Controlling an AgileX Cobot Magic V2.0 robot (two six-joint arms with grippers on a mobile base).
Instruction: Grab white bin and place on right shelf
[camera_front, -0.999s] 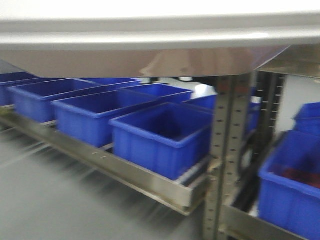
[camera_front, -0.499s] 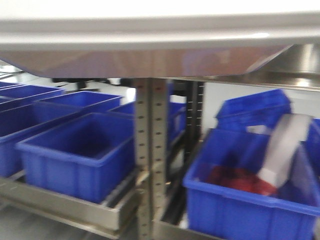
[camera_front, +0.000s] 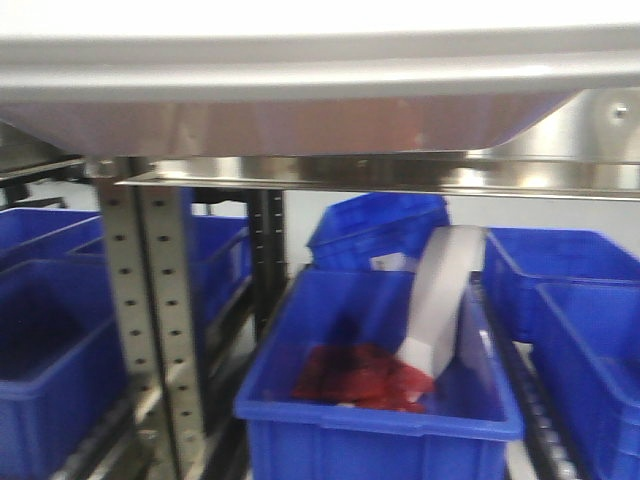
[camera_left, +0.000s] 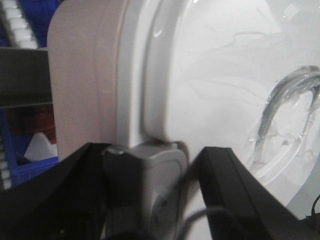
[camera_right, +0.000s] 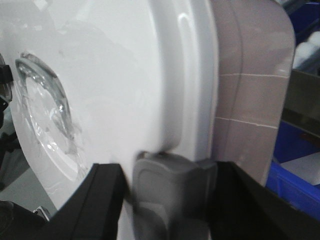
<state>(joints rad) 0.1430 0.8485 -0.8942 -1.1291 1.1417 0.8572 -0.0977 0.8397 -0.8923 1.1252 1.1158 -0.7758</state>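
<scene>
The white bin (camera_front: 300, 110) is held high, seen above the right shelf's (camera_front: 400, 172) shiny rail, and its grey end clips (camera_left: 165, 182) are pinched by the left claw (camera_left: 157, 150) and right claw (camera_right: 167, 167).

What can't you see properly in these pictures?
- Inside the white bin: all views, it is shut and cloudy.
- Top of the right shelf: front view, the bin covers it.
- Red stuff in the blue bin: front view, too blurred to name.
</scene>
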